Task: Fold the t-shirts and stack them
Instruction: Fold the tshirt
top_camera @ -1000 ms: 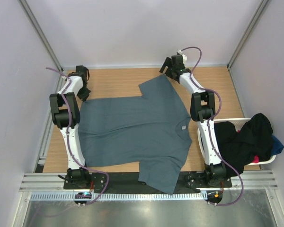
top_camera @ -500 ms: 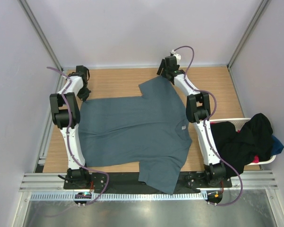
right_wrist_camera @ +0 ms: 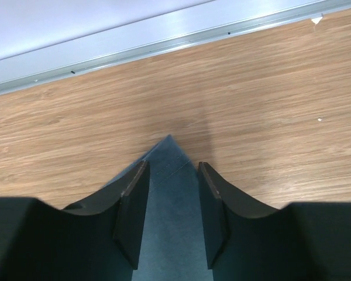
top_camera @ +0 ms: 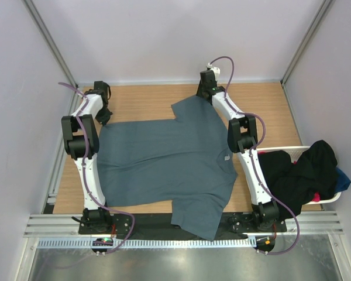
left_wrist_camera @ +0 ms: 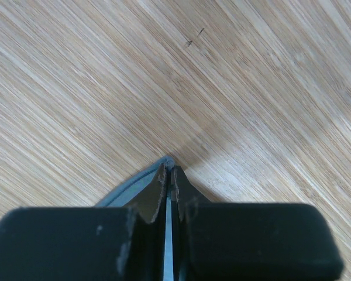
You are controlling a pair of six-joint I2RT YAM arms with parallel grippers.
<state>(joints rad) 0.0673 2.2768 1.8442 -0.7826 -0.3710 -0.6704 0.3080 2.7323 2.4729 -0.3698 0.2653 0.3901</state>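
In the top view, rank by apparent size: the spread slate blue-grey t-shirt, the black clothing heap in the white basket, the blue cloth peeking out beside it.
1. Slate blue-grey t-shirt, by far the largest.
2. Black clothing heap.
3. Blue cloth, only a sliver showing; the rest is hidden.

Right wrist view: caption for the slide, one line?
Right gripper fingers open astride a corner of the blue-grey t-shirt, flat on the wooden table.
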